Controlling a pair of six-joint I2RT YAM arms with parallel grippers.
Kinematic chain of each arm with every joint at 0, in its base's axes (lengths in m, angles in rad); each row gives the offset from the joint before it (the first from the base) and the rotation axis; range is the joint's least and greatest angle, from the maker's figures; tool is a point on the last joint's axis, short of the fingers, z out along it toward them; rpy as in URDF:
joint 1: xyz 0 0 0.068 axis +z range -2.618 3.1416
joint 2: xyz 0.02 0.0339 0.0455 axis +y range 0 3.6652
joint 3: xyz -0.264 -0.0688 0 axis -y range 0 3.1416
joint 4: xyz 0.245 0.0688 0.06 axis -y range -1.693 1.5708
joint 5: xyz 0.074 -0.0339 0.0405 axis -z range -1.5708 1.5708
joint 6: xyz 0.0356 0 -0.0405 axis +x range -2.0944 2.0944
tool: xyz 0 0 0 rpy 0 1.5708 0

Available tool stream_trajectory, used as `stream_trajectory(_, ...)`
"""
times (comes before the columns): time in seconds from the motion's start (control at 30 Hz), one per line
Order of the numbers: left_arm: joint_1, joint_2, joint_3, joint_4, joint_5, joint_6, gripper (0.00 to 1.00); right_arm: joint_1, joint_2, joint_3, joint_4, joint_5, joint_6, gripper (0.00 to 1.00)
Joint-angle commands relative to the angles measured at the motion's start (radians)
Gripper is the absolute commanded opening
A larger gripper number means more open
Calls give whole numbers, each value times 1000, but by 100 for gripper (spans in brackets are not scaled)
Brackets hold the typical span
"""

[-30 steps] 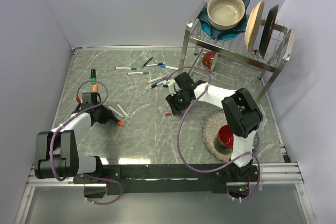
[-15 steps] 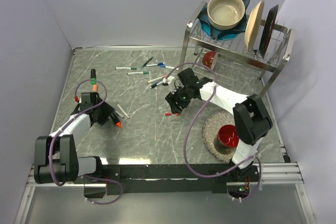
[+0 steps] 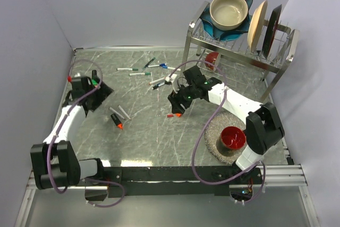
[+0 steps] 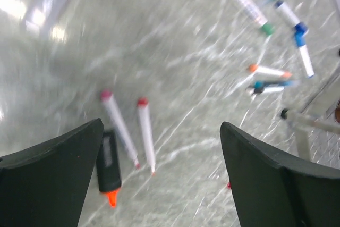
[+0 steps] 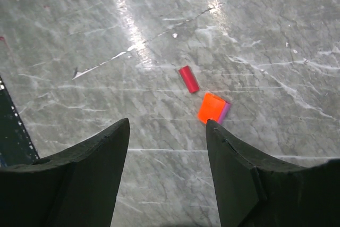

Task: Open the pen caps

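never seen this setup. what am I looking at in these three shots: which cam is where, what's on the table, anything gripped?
Two small robot arms are bolted at the table's near edge, each ending in a two-finger gripper. The wide picture comes from a fixed camera above and behind them. The other two come from a camera on each wrist, so the dark wedges at the bottom are that arm's own fingers. The left gripper is open, facing an uncapped pink marker, an uncapped red marker and a black highlighter. The right gripper is open above a loose red cap and an orange cap. More markers lie farther back, near a dish rack. Nothing is held.
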State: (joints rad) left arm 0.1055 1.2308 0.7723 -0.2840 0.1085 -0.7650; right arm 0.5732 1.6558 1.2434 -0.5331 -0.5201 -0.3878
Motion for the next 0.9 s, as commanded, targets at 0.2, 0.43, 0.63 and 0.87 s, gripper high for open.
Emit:
stream_trajectory(0.2,30,304,346,-130,-137,303,82,-9,-113,1,-5,-69,-29,67)
stream_trajectory(0.43,31,463,476,-182,-268,420,69,-16,-122,-4,-7,-80,-39,68)
stream_trajectory(0.63,30,578,531,-219,-328,472,60,-19,-117,-5,-10,-87,-42,68)
stream_trajectory(0.87,31,664,576,-241,-328,518,61,-26,-111,-5,-8,-93,-42,68)
